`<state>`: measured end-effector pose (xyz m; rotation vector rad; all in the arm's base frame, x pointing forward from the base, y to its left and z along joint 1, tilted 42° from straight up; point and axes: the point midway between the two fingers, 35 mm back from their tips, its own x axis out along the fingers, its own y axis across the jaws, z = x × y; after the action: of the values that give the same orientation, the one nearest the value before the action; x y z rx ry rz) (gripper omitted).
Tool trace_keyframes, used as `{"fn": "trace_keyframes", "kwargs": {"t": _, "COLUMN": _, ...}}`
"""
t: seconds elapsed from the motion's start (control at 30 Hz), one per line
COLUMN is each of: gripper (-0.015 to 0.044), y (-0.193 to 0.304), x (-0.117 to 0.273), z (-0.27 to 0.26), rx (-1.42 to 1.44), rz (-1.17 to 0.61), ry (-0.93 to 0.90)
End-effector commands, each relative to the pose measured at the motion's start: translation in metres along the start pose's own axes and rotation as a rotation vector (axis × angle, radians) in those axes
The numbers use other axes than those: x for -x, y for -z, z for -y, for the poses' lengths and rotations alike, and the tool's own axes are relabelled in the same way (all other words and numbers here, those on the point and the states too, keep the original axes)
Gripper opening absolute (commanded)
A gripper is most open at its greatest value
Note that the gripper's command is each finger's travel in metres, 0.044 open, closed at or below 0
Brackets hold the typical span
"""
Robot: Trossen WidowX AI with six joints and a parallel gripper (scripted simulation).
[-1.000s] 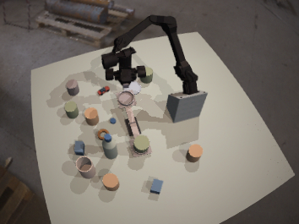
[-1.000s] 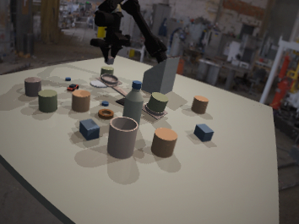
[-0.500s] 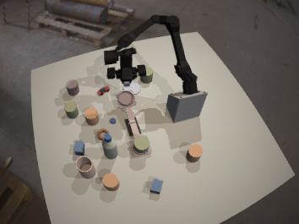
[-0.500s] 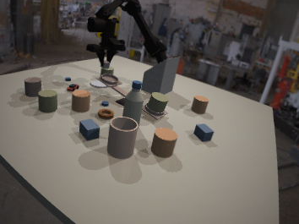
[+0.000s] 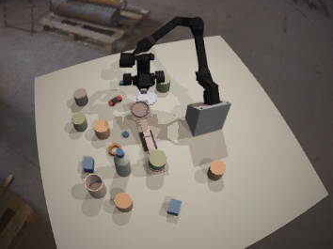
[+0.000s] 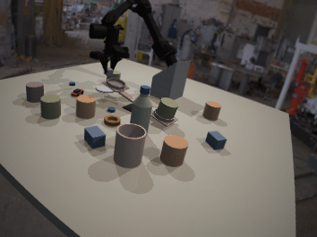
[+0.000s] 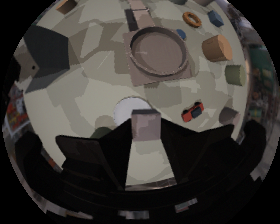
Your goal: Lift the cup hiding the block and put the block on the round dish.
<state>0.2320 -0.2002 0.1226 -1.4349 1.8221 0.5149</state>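
Observation:
My gripper (image 5: 144, 91) (image 6: 109, 72) (image 7: 144, 121) is shut on a small pinkish-grey block (image 7: 146, 125). It holds the block above the table, close over the white round dish (image 5: 150, 99) (image 6: 104, 88) (image 7: 124, 108), whose edge the block partly covers in the wrist view. The balance (image 5: 147, 134) (image 7: 144, 19) has an empty round holder at its end near the dish. A green cup (image 5: 157, 160) (image 6: 167, 109) stands on its other end. Another green cup (image 5: 163, 84) (image 6: 116, 75) stands on the table beside the dish. No cup shows above the dish.
A grey box (image 5: 207, 118) (image 6: 171, 81) stands by the arm's base. A red toy car (image 5: 115, 101) (image 7: 192, 112) lies near the dish. A bottle (image 5: 122, 164) (image 6: 141, 110), an orange ring (image 6: 112, 120), blue blocks and several cylinders stand around the balance.

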Motion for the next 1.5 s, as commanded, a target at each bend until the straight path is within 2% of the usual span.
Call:
{"fn": "trace_keyframes", "kwargs": {"t": 0.0, "gripper": 0.0000, "y": 0.009, "x": -0.006, "z": -0.005, "rx": 0.003, "rz": -0.003, "ry": 0.003}}
{"fn": "trace_keyframes", "kwargs": {"t": 0.37, "gripper": 0.0000, "y": 0.035, "x": -0.021, "z": -0.021, "rx": 0.006, "rz": -0.029, "ry": 0.005}}
{"fn": "trace_keyframes", "kwargs": {"t": 0.53, "gripper": 0.0000, "y": 0.036, "x": -0.028, "z": -0.020, "rx": 0.006, "rz": -0.030, "ry": 0.005}}
{"fn": "trace_keyframes", "kwargs": {"t": 0.83, "gripper": 0.0000, "y": 0.037, "x": -0.062, "z": -0.021, "rx": 0.006, "rz": -0.032, "ry": 0.005}}
{"fn": "trace_keyframes", "kwargs": {"t": 1.43, "gripper": 0.0000, "y": 0.038, "x": -0.083, "z": -0.021, "rx": 0.006, "rz": -0.033, "ry": 0.005}}
{"fn": "trace_keyframes", "kwargs": {"t": 1.47, "gripper": 0.0026, "y": 0.039, "x": -0.079, "z": -0.020, "rx": 0.001, "rz": -0.037, "ry": 0.006}}
